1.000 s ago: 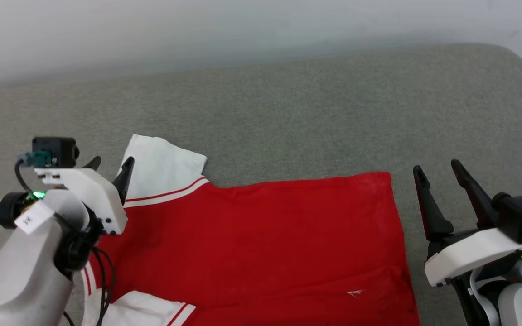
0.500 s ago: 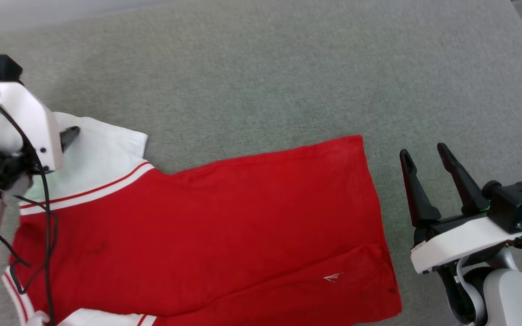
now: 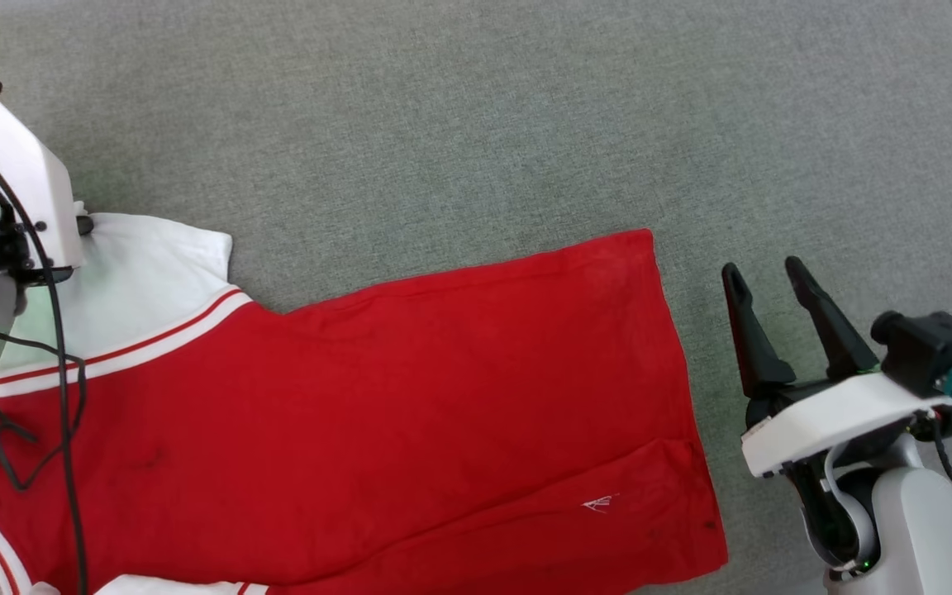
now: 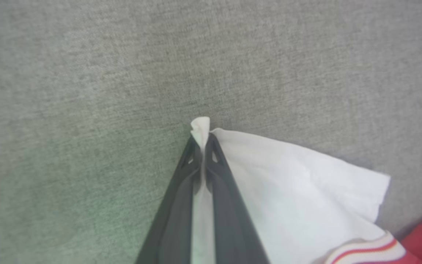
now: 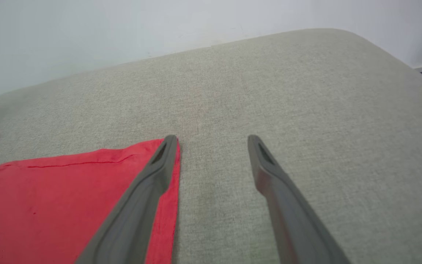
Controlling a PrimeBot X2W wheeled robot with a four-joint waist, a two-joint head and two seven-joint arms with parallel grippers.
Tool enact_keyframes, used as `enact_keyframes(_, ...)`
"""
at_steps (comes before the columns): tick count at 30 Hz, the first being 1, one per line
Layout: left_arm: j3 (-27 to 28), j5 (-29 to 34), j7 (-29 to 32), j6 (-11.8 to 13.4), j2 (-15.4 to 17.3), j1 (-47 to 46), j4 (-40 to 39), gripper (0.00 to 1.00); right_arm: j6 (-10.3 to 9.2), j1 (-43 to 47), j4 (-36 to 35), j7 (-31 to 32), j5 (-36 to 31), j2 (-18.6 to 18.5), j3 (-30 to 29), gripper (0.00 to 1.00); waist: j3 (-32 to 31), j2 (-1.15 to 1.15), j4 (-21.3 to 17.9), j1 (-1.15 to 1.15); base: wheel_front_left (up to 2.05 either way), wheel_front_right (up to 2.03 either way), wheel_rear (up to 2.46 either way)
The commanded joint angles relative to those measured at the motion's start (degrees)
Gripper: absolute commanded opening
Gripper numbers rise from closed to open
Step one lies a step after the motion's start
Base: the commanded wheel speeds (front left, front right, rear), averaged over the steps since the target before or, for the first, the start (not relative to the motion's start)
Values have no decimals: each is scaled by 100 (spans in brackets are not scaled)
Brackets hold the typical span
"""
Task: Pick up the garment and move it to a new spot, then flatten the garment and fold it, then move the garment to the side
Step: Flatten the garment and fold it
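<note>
L gripper (image 4: 203, 141) sits at garment's far-left tip. Its fingers are pressed together, pinching the corner of the white sleeve (image 3: 141, 277), w/ a small tuft of cloth poking past the tips. Garment (image 3: 377, 397) lies spread flat on grey cushion (image 3: 459, 107), red body w/ striped sleeve end toward L gripper and hem toward the R. Small white mark (image 3: 600, 502) on the red near the lower hem corner. R gripper (image 3: 761, 271) is just beside garment's hem edge, fingers wide apart w/ nothing between them. In its wrist view one finger overlaps the hem corner; can't tell if it's touching.
</note>
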Motion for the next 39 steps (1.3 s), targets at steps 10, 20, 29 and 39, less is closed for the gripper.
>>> enact_keyframes(10,-333,369,-648,-209,-335,9,-288,0,-5,-956,877,2271,1030,-932,437,100,-426,0,474,1,0,0,0)
enact_keyframes(20,-532,468,-1049,-419,-569,-79,-795,0,-5,-1721,1241,3566,1381,-1502,1118,100,-466,0,1098,1,0,0,0)
enact_keyframes(29,-547,401,-1221,-478,-594,-5,-946,0,-4,-1911,2156,4623,1676,-1504,1751,2,-310,0,1273,1,0,0,0)
enact_keyframes(39,-540,390,-1516,-521,-599,35,-841,0,-9,-2219,2061,4255,1756,-1708,1532,0,-474,0,1268,1,0,0,0)
